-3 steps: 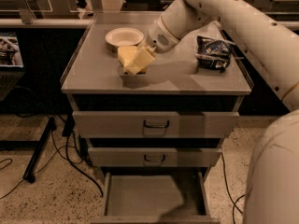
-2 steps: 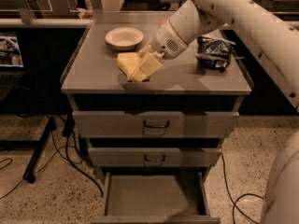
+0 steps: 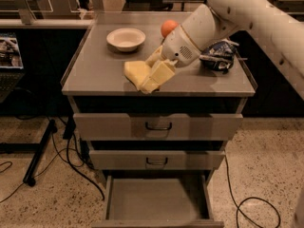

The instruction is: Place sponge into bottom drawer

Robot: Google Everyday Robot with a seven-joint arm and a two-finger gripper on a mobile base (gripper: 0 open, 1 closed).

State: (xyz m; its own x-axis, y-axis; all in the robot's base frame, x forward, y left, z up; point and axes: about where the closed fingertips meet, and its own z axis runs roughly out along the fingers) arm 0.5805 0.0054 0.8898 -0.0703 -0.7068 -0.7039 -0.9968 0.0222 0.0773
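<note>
Above the cabinet top [image 3: 95, 75], the gripper [image 3: 152, 80] seemingly clasps the sponge [image 3: 134, 71].

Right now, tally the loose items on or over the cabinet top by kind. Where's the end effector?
sponge: 1, gripped by the end effector near the front edge of the cabinet top
white bowl: 1
orange fruit: 1
dark snack bag: 1
Total: 4
</note>
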